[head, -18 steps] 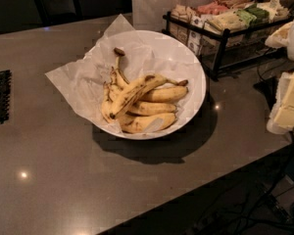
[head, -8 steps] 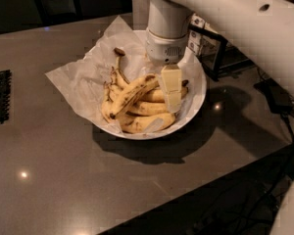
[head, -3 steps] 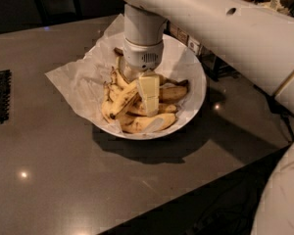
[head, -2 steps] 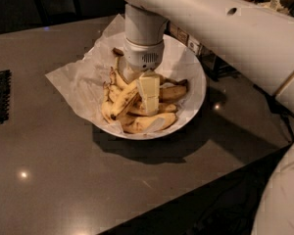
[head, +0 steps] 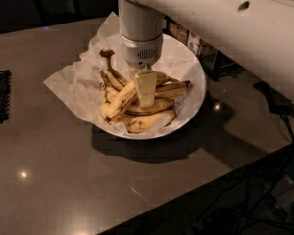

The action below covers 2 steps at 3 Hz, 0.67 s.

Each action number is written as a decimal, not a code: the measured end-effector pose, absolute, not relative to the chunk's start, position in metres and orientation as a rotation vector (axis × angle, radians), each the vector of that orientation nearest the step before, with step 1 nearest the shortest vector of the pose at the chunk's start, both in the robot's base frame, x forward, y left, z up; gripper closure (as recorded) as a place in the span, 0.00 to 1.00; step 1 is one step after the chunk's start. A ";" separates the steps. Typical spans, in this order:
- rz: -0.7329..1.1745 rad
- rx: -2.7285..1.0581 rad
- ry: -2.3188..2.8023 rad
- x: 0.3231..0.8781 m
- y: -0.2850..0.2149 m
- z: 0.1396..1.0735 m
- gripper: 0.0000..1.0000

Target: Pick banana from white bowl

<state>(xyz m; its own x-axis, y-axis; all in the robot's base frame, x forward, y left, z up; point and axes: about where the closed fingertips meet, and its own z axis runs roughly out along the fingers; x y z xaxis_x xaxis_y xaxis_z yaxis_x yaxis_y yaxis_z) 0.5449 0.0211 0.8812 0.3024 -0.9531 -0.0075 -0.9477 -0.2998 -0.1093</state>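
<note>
The white bowl (head: 200, 84), lined with crinkled white paper (head: 71, 84), stands on the dark counter and holds several yellow speckled bananas. A plump banana (head: 118, 102) with a dark streak lies diagonally on the pile, left of centre. Behind it, a dark stem (head: 107, 54) joins a few bananas. More bananas lie across the front of the bowl (head: 149, 122). My gripper (head: 146, 88) hangs straight down from the white arm (head: 139, 28) into the bowl. It is low on the pile, at the upper right end of the diagonal banana.
A black wire rack of packets (head: 180, 32) stands behind the bowl, mostly hidden by my arm. A black mat (head: 0, 98) lies at the counter's left edge. The counter's front edge (head: 196, 185) runs diagonally at lower right, with cables on the floor beyond.
My arm came in from the right and lowered the gripper into the bowl, moving left over the bananas. It is still moving. The bananas have shifted a little.
</note>
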 end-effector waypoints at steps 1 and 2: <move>-0.268 -2.383 1.824 0.531 0.017 0.912 1.00; -0.367 -2.296 1.807 0.514 0.010 0.938 1.00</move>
